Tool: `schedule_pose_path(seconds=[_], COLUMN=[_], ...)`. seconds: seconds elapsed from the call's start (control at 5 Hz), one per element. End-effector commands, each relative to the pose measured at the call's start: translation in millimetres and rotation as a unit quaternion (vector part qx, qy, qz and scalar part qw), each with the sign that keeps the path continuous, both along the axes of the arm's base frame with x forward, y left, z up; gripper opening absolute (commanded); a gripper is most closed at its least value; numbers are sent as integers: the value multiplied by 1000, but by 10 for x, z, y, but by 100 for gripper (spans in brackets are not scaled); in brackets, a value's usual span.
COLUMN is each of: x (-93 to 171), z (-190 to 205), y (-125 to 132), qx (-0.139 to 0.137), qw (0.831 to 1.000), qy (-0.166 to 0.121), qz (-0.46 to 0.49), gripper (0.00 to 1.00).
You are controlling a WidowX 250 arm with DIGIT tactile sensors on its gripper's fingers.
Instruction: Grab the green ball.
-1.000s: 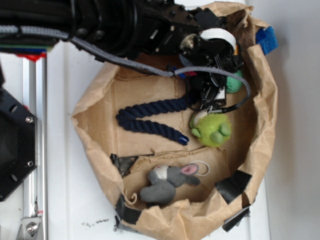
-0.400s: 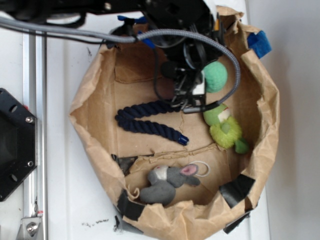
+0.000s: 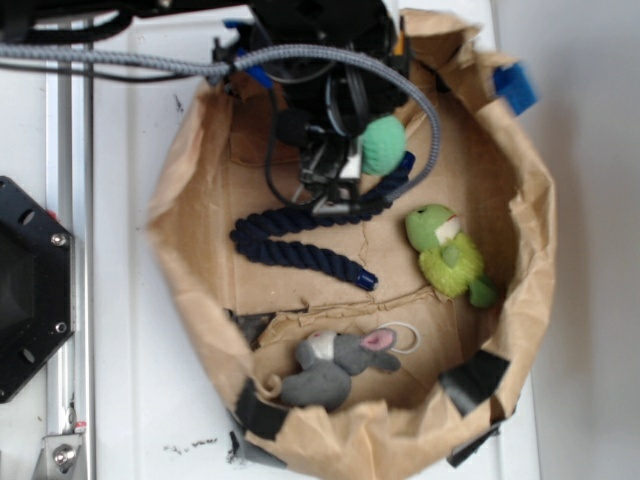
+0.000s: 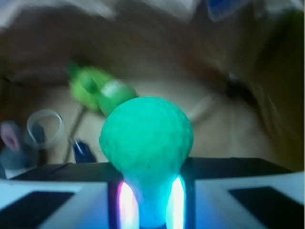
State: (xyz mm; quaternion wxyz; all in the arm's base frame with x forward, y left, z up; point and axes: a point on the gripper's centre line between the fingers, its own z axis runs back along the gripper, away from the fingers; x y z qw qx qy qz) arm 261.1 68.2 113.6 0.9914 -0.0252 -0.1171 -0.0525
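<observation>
The green ball (image 3: 384, 144), mint-coloured and round, hangs above the floor of the brown paper bag (image 3: 190, 250) near its back wall. My gripper (image 3: 366, 152) is shut on it, coming in from the upper left. In the wrist view the green ball (image 4: 147, 136) fills the centre. Its lower part is squeezed narrow between my gripper's (image 4: 150, 200) two fingers, and most of the ball bulges out beyond the fingertips. The arm's black body and grey cable hide the bag's back left corner.
A lime frog plush (image 3: 447, 255) lies at the right of the bag, a dark blue rope (image 3: 300, 240) across the middle, and a grey mouse plush (image 3: 340, 362) near the front. A blue clip (image 3: 512, 85) sits on the rim. A black mount (image 3: 25, 290) stands at left.
My gripper has swung left across the bag, closed on the green ball and carried it leftward. The frog plush was shoved to the right and turned early on, then stayed put.
</observation>
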Motion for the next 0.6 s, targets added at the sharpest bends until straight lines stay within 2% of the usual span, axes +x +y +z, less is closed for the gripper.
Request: schedule_pose_path(seconds=[0.0, 0.4], x=[-124, -135], z=[479, 479], y=[22, 45], qx=[53, 48], qw=[996, 997], qy=[66, 60], qz=[-7, -10], gripper=[0, 0])
